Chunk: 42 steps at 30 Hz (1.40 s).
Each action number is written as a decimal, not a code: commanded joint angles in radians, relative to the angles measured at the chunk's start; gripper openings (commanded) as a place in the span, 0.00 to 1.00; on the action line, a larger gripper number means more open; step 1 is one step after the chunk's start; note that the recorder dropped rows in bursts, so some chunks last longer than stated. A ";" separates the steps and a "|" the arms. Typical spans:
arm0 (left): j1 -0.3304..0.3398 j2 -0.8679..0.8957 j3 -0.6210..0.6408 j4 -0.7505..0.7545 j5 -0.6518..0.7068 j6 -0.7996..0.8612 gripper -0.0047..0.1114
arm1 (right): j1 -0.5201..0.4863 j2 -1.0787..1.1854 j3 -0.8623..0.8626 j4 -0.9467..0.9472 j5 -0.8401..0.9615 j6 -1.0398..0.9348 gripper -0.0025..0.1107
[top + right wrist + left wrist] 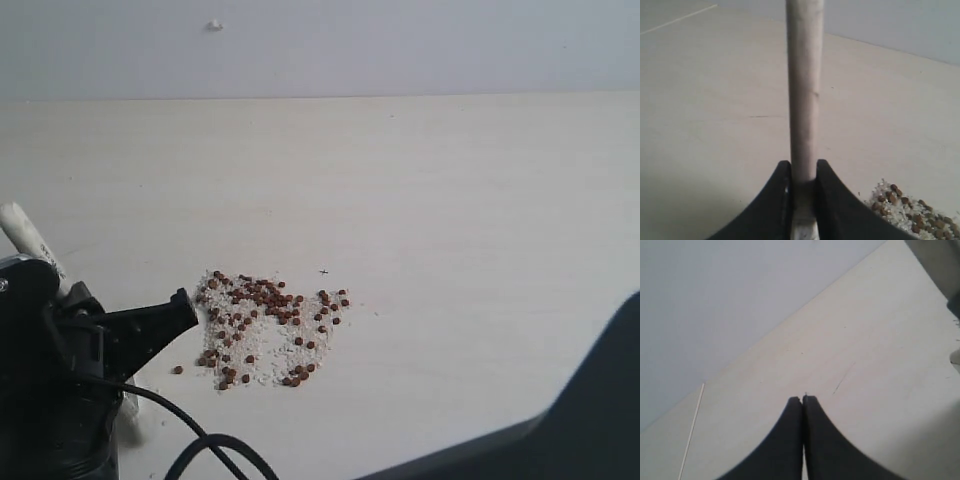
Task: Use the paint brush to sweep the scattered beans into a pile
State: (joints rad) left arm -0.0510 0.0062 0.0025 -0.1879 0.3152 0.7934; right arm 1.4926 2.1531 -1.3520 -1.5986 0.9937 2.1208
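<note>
The beans (265,320) lie in a loose patch, mixed with white crumbs, near the table's front middle. One stray bean (177,369) lies to its left. My right gripper (804,166) is shut on the paint brush's cream handle (804,90), and the beans (912,212) sit close beside it. In the exterior view this black gripper (183,308) stands at the lower left, just left of the patch, with the handle (25,238) sticking out behind it. The bristles are hidden. My left gripper (802,398) is shut on nothing, over bare table.
The pale wooden table (450,200) runs back to a grey wall. A black cable (215,445) loops at the front left. A dark blurred shape (590,410) fills the lower right corner. A thin scratch (844,377) marks the tabletop.
</note>
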 commanded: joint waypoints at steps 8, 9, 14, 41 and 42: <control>0.001 -0.006 -0.002 -0.010 -0.007 -0.007 0.04 | 0.000 0.039 0.002 0.038 0.227 -0.071 0.02; 0.001 -0.006 -0.002 -0.010 -0.007 -0.007 0.04 | 0.000 0.039 0.002 0.034 0.227 -0.078 0.02; 0.001 -0.006 -0.002 -0.010 -0.007 -0.007 0.04 | -0.006 0.041 0.002 0.019 0.227 -0.078 0.02; 0.001 -0.006 -0.002 -0.010 -0.007 -0.007 0.04 | -0.449 -0.705 0.501 -0.146 -1.339 -0.676 0.02; 0.001 -0.006 -0.002 -0.010 -0.007 -0.007 0.04 | -0.469 -0.705 0.508 -0.146 -1.431 -0.720 0.02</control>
State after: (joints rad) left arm -0.0510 0.0062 0.0025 -0.1897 0.3152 0.7934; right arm 1.0701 1.4604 -0.8666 -1.7249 -0.2106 1.5147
